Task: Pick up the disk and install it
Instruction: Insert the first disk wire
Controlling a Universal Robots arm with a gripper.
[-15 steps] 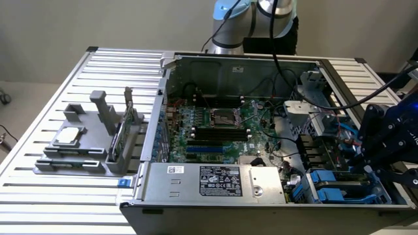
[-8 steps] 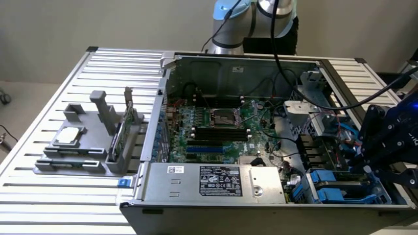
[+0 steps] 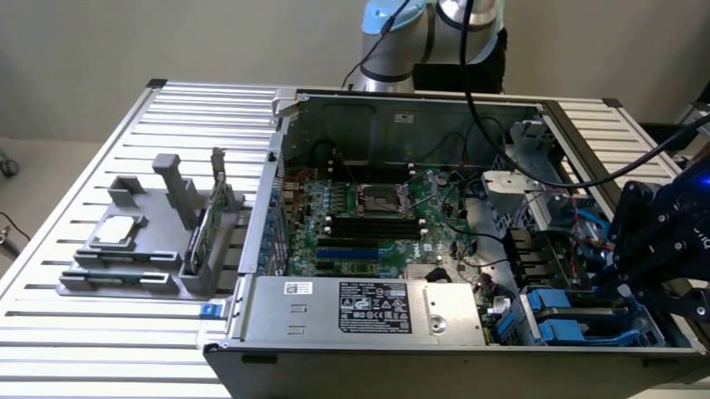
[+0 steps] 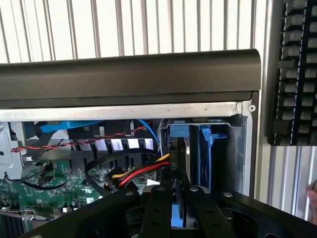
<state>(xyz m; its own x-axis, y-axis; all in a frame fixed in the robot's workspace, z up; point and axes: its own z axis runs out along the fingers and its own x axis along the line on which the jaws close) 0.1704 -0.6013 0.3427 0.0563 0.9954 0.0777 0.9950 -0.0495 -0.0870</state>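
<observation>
Outwardly, from the exterior view, found an open computer case (image 3: 444,249) on a slatted table (image 3: 89,349). Spotted a grey fixture (image 3: 145,249) at 9 o'clock of the case, bearing a small silver chip (image 3: 116,231) and an upright green card (image 3: 205,233). Saw the gripper (image 3: 633,287) lowered at 4 o'clock, over the drive bay (image 3: 571,320) with its blue carriers.

Then, through the wrist view, caught the gripper (image 4: 178,193) with jaws drawn narrow, apparently clamped on the edge of the disk (image 4: 178,220), blue carrier peeking between the fingers (image 4: 157,208). Found the disk standing edge-on in the bay, just beside red and yellow cables (image 4: 143,171) and under the case's dark rim (image 4: 129,74).
</observation>
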